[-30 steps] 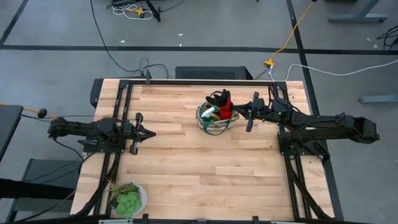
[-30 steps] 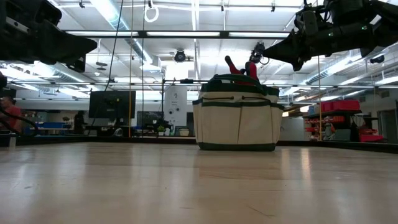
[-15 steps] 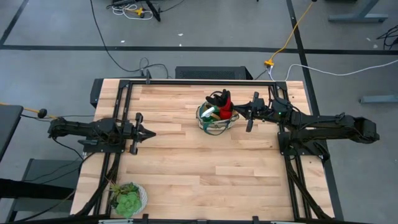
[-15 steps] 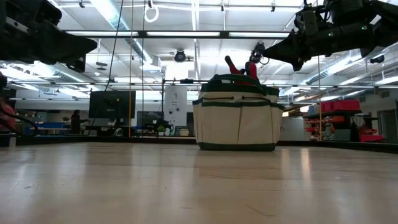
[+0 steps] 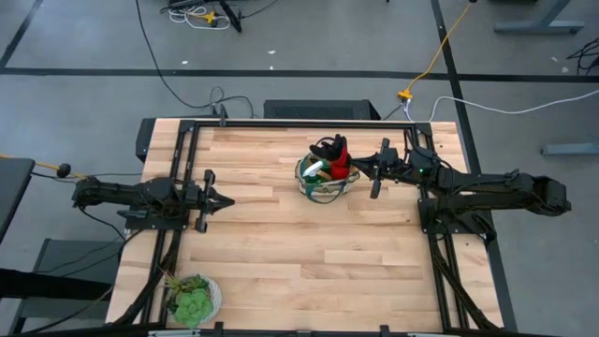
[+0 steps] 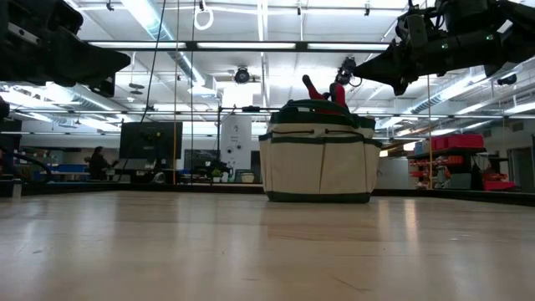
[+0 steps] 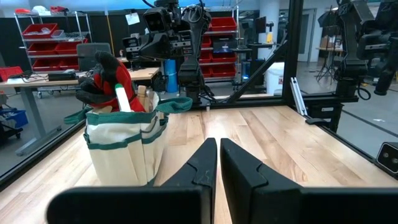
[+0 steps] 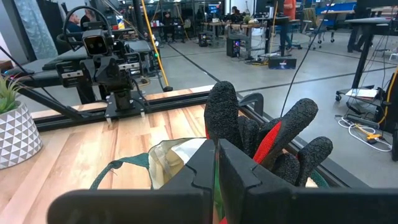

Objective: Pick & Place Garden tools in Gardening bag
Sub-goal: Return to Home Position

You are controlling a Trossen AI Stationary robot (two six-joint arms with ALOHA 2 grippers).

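The tan gardening bag [image 5: 325, 180] with dark green trim stands upright on its base at the table's far middle. Red-and-black gloves [image 5: 333, 151] stick out of its top, and a white handle [image 7: 122, 99] and a wooden one poke up beside them. The other tools are hidden inside the bag. My right gripper [image 5: 356, 169] is shut and level, hovering at the bag's right rim just short of the gloves [image 8: 261, 134]. My left gripper [image 5: 227, 198] is shut and level over the table's left side, well away from the bag [image 7: 121, 146].
A leafy green plant in a pale patterned pot [image 5: 192, 298] stands at the table's near left corner. A black frame [image 5: 281, 124] runs along the table's edges. Bare wood [image 5: 309, 253] lies between the bag and the near edge.
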